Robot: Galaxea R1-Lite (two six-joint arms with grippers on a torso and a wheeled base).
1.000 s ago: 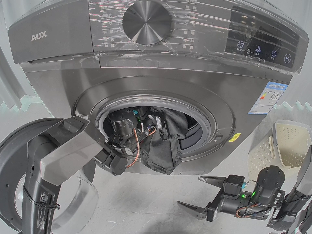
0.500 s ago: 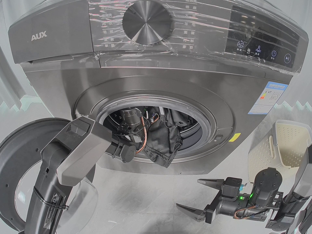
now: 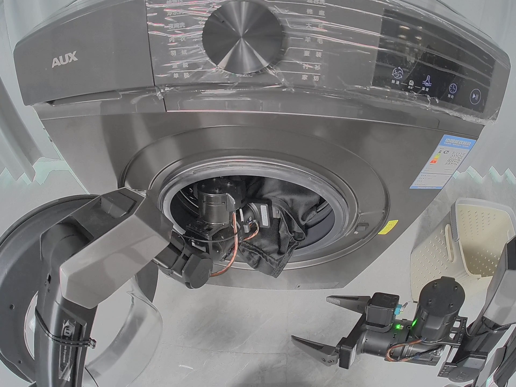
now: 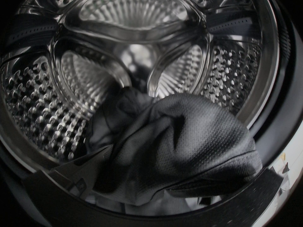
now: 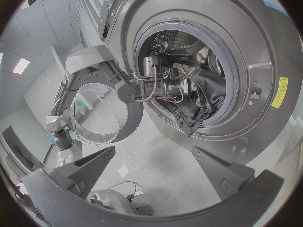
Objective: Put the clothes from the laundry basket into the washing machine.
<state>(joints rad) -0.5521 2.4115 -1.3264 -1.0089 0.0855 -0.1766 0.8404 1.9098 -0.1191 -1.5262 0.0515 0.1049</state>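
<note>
A black garment (image 3: 274, 227) lies in the mouth of the washing machine (image 3: 344, 200), its hem hanging over the lower door rim. My left arm reaches into the opening. In the left wrist view the left gripper (image 4: 154, 148) faces the steel drum (image 4: 132, 13). One finger (image 4: 85, 171) stands wide to the side, and the garment (image 4: 189, 136) is draped across the jaw space and hides the other. My right gripper (image 3: 312, 319) hovers open and empty above the floor, in front of the machine and beside the cream laundry basket (image 3: 478, 237).
The round glass door (image 3: 21, 253) stands swung open at the left, beside my left arm. Grey floor (image 3: 242, 323) spreads out in front of the machine. The basket stands at the right, tilted toward me, and the part I see holds nothing.
The left arm pushed the garment deeper into the drum, then drew back a little. The hem, which hung low over the rim, now sits higher. The right gripper has barely moved.
</note>
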